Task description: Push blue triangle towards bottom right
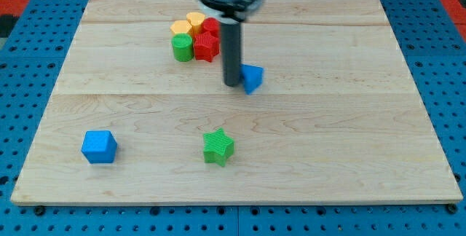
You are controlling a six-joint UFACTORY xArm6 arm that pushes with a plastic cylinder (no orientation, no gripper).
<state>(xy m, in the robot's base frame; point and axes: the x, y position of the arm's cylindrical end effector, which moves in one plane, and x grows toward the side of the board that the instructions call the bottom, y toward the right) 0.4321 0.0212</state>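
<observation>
Our straight dark rod has no jaws to open or close; my tip (232,84) rests against the left side of the small blue triangular block (253,78), near the middle of the pale wooden board (378,156). Pushing from this side, we risk sliding it rightward only, or letting it pivot off the rod.

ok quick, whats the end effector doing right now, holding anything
No gripper here: the end effector is a plain rod, so it holds nothing.
My tip sits against the left side of the blue triangle, below the cluster of yellow, red and green blocks.
</observation>
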